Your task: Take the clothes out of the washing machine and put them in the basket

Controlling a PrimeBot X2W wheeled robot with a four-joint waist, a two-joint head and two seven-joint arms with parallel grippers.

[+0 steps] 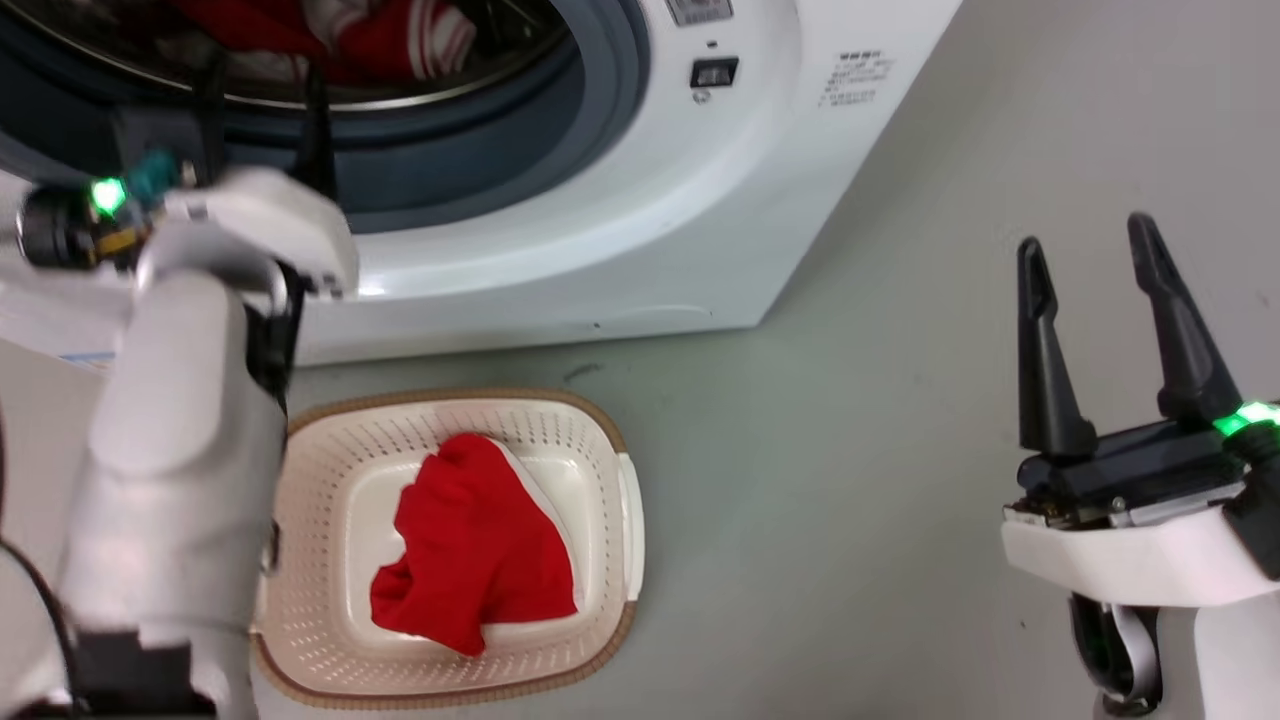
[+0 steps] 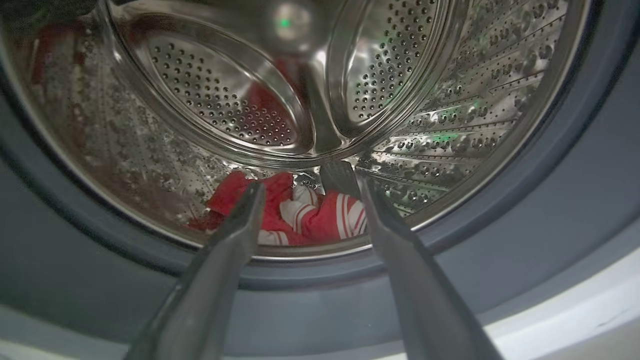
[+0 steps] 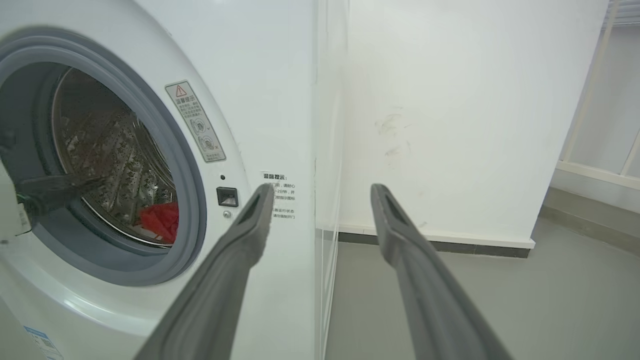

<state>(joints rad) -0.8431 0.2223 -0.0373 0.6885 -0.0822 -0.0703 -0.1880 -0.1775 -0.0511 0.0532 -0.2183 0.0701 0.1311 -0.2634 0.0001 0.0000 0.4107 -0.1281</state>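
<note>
Red plain garment (image 1: 480, 545) lies crumpled in the middle of the cream, perforated basket (image 1: 600, 470) in the head view, below the white washing machine (image 1: 700, 200); the right gripper (image 1: 1088, 240) hangs well apart, spread and empty. Left wrist view: the left gripper (image 2: 310, 186), open and holding nothing, aims at the striped garment (image 2: 330, 220) by the front lip of the dimpled steel drum (image 2: 450, 100). Fetching this second garment seems in hand; next, reach in and pinch the soft folds. Right wrist view: glossy machine front, bare wall (image 3: 450, 100).
</note>
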